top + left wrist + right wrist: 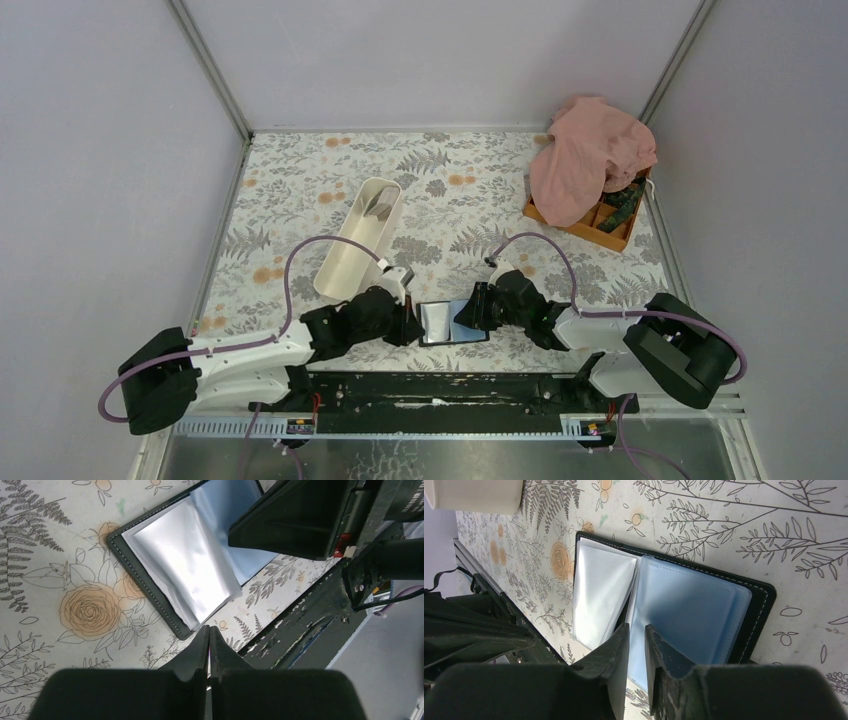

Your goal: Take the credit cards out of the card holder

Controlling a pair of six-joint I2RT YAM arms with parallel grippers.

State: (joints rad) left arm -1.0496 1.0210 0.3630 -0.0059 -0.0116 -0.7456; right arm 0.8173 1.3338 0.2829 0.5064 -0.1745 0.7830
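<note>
Left hand [209,629]: clenched, fingers pressed together, empty, just off the card holder [185,565] at its 9 o'clock. Right hand [637,630]: fingers narrowly parted above the blue sleeves [684,615], at 3 o'clock, nothing seen between them. Card holder: lying open, flat on the floral table [300,180], 6 o'clock, between both hands.

Left arm [250,352] and right arm [600,335]: white links, bulky black joints, each with a looping purple cable [320,243]. Fingers [197,652] matt black, wedge-shaped, tapering to thin tips.
</note>
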